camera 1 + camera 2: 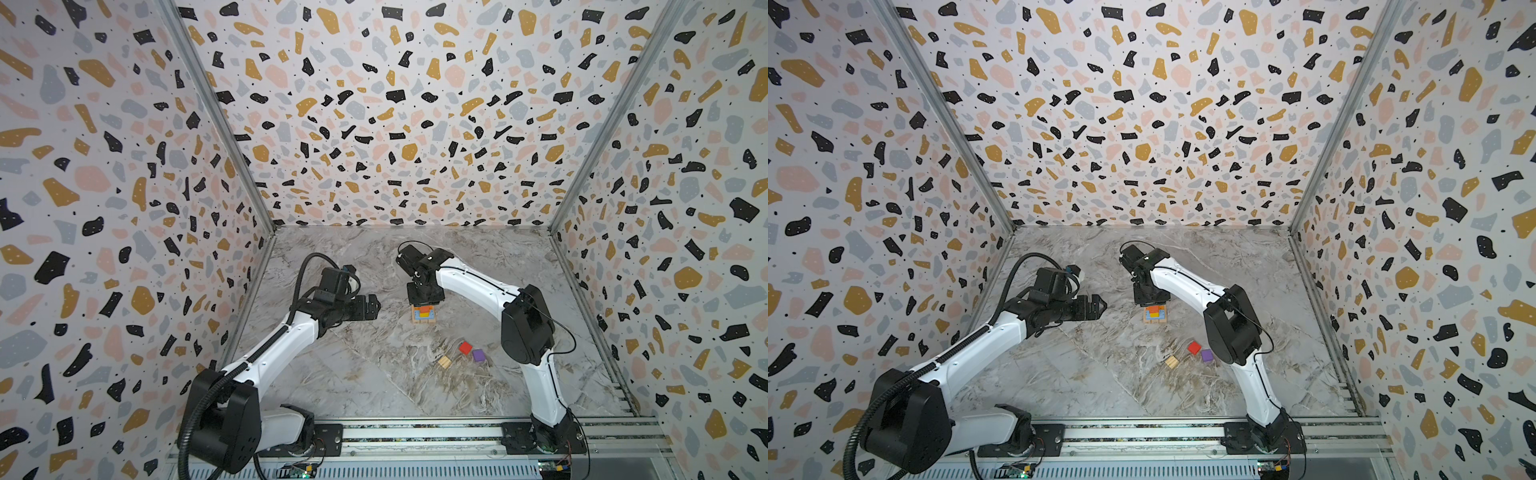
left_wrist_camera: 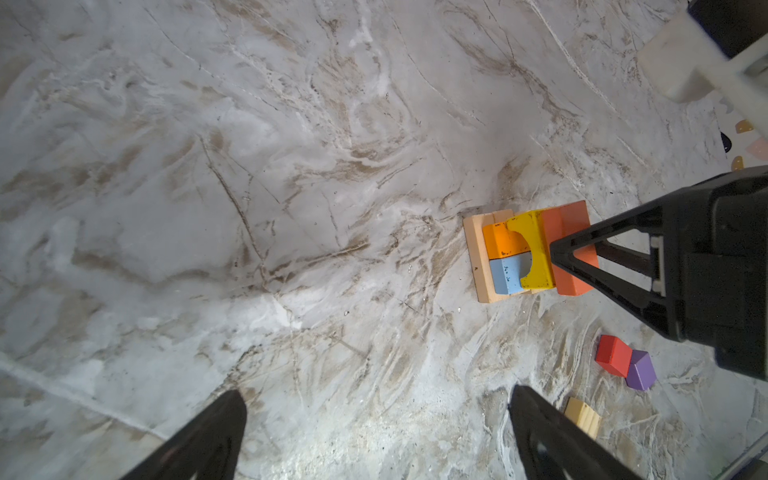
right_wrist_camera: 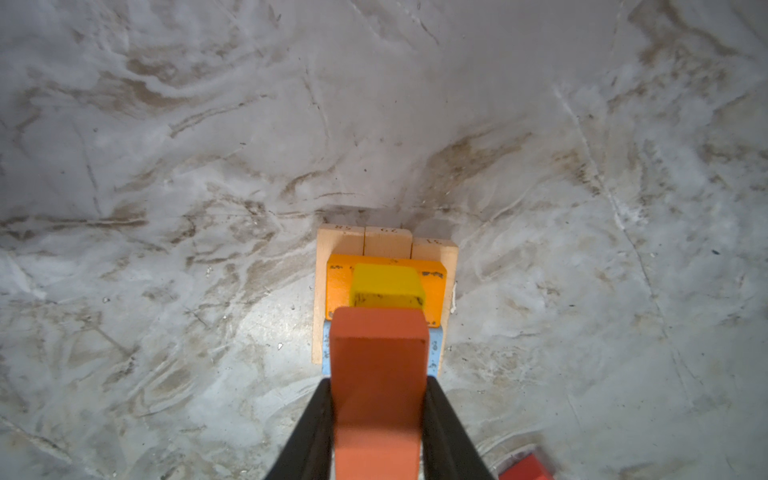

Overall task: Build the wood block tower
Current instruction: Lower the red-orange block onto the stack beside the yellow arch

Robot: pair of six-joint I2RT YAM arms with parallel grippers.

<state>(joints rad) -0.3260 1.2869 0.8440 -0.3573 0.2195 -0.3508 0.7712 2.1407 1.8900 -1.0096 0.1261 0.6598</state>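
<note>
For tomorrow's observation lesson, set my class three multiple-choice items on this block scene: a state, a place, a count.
1. The right gripper is: A shut on the red-orange block; B open; C shut on nothing.
2. The red cube, purple cube and tan cube lie: A on the tower; B in the right gripper; C on the table, apart from the tower.
3. The tower's base holds how many tan planks: A one; B three; C five.
A, its jaws clamp the block's sides; C, all three sit on bare marble; B, three lie side by side.
</note>
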